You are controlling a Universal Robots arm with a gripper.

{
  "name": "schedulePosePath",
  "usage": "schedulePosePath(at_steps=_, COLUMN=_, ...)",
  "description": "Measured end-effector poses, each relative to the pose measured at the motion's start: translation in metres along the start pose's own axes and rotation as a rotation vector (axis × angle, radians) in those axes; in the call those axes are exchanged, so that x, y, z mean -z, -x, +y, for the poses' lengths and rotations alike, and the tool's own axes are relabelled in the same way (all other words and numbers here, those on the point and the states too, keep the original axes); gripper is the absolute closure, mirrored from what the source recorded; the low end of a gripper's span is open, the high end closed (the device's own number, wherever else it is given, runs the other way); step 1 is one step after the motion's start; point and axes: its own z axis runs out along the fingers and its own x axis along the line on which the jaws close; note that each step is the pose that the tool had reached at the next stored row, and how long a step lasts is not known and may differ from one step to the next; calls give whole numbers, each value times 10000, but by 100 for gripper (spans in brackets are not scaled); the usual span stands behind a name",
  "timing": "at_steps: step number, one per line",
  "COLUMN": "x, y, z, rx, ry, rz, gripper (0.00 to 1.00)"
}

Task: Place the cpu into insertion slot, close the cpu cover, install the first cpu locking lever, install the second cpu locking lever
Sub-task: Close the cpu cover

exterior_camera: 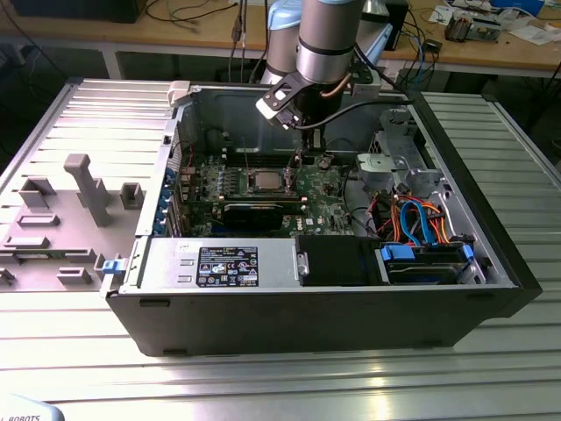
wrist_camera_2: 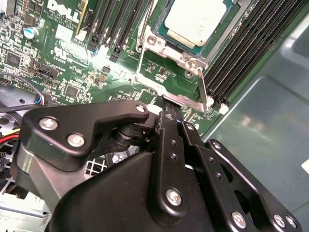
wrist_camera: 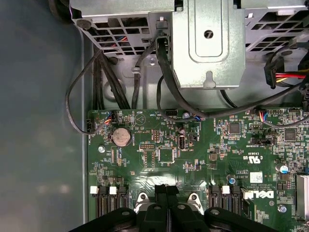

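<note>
Ribbed, brushed-metal table (exterior_camera: 491, 351) carries an open black computer case (exterior_camera: 307, 324) lying on its side, with pale grey moulded plastic fixtures (exterior_camera: 83, 189) on the table well apart from the motherboard, beyond the case wall. A glossy silver and pale blue arm (exterior_camera: 326, 39) reaches down into the case over the motherboard.

The motherboard (exterior_camera: 324, 202) is a flat green board studded with small black chips, long black slots and a round silver coin cell (wrist_camera: 121, 137). A boxy, perforated, galvanised drive cage (wrist_camera: 207, 43) stands just off the motherboard's edge, with black cables looping from it onto the board.

The gripper (wrist_camera_2: 169, 113) is matte black metal with bolted link bars. It hovers low over the motherboard, just beside the socket. Its two slim, straight fingers (wrist_camera_2: 169, 145) are pressed together side by side, and in the first wrist view only a hairline seam shows between them. Their tips sit at a silver sheet-metal tab at the socket's edge. I cannot tell whether anything thin is pinched there.

The cpu cover (wrist_camera_2: 179, 54), a thin stamped silver frame, stands open beside the chip near the motherboard's middle. The cpu (wrist_camera_2: 195, 19), a small flat square with a dull silver-grey top, sits in the open socket. A thin, bare-metal locking lever (wrist_camera_2: 203, 89) stands tilted up from the frame's corner, near the fingertips.
</note>
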Motion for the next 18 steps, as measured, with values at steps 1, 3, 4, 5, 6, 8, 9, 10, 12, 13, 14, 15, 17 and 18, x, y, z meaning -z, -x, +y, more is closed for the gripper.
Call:
schedulePosePath(at_steps=1, x=0, y=0, z=-6, rx=0, ry=0, rz=-1, gripper=89)
schedulePosePath(at_steps=3, x=1, y=0, z=-22, rx=0, ry=0, rz=-1, gripper=89)
schedulePosePath(at_steps=4, x=1, y=0, z=-27, rx=0, ry=0, rz=-1, gripper=89)
schedulePosePath(at_steps=5, x=1, y=0, z=-31, rx=0, ry=0, rz=0, gripper=89)
schedulePosePath(at_steps=6, x=1, y=0, z=-31, rx=1, ry=0, rz=0, gripper=89)
schedulePosePath(at_steps=8, x=1, y=0, z=-33, rx=0, ry=0, rz=-1, gripper=89)
schedulePosePath(at_steps=9, x=1, y=0, z=-34, rx=0, ry=0, rz=0, gripper=89)
schedulePosePath(at_steps=10, x=1, y=0, z=-35, rx=0, ry=0, rz=-1, gripper=89)
schedulePosePath(at_steps=12, x=1, y=0, z=-38, rx=-2, ry=0, rz=0, gripper=89)
schedulePosePath(at_steps=13, x=1, y=0, z=-38, rx=1, ry=0, rz=-1, gripper=89)
schedulePosePath(at_steps=14, x=1, y=0, z=-40, rx=0, ry=-1, rz=-1, gripper=89)
schedulePosePath(at_steps=15, x=1, y=1, z=-41, rx=1, ry=0, rz=-1, gripper=89)
schedulePosePath(at_steps=17, x=1, y=1, z=-42, rx=0, ry=0, rz=-1, gripper=89)
schedulePosePath(at_steps=18, x=1, y=1, z=-43, rx=0, ry=0, rz=-1, gripper=89)
